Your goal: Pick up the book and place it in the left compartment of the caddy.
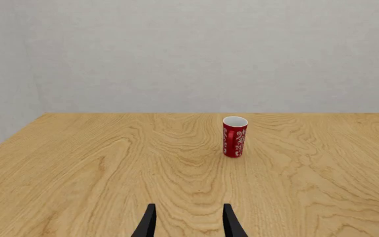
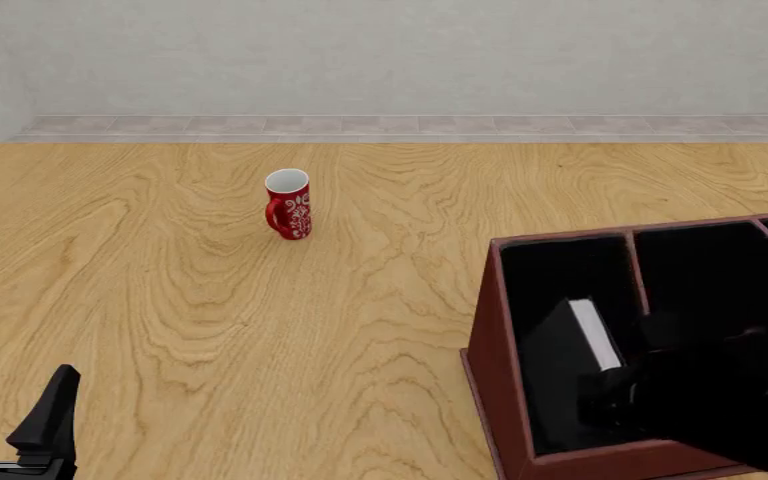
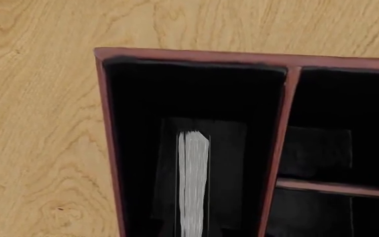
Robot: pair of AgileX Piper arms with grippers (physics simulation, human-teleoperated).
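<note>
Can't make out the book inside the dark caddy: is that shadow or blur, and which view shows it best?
No blur in any view. Front view: the caddy lining, the book cover and the right gripper merge into black; only the white page edges stand out. Right wrist view: the page edges show clearest, cover still lost in the black lining. Left wrist view: evenly lit, shows only the mug.

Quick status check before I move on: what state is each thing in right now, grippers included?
book: standing on edge inside the left compartment, white page edges up.
left compartment: holds the book.
caddy: upright on the table, open-topped.
red mug: upright, apart from the caddy.
left gripper: open, empty.
right gripper: over the caddy, fingers hidden, cannot tell.
</note>
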